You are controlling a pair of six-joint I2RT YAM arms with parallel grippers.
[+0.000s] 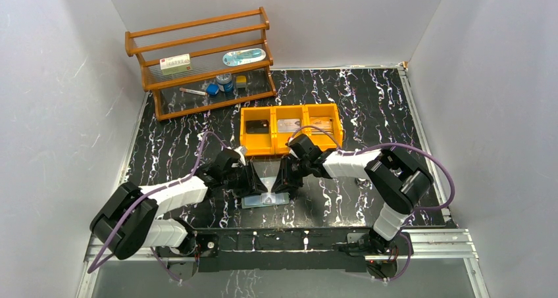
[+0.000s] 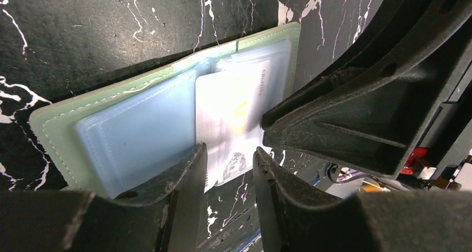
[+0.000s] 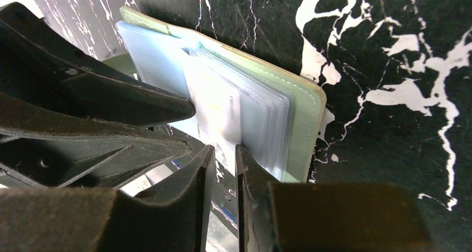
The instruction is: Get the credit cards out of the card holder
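Note:
The card holder [image 1: 260, 201] lies open on the black marbled table between my two grippers. In the left wrist view it is a pale green pouch [image 2: 53, 121] with bluish clear sleeves. A whitish credit card [image 2: 231, 104] sticks partly out of a middle sleeve; it also shows in the right wrist view [image 3: 220, 110]. My left gripper [image 2: 231, 149] is open, its tips down on the holder with the card's lower edge between them. My right gripper [image 3: 224, 147] has a narrow gap and presses at the card's edge on the holder [image 3: 309, 124]. Neither clamps the card.
An orange three-compartment bin [image 1: 289, 109] stands just behind the grippers, with a silvery card [image 1: 288, 125] in the middle compartment and a tan card [image 1: 320, 124] in the right one. A wooden shelf [image 1: 204, 61] with small items stands at the back left.

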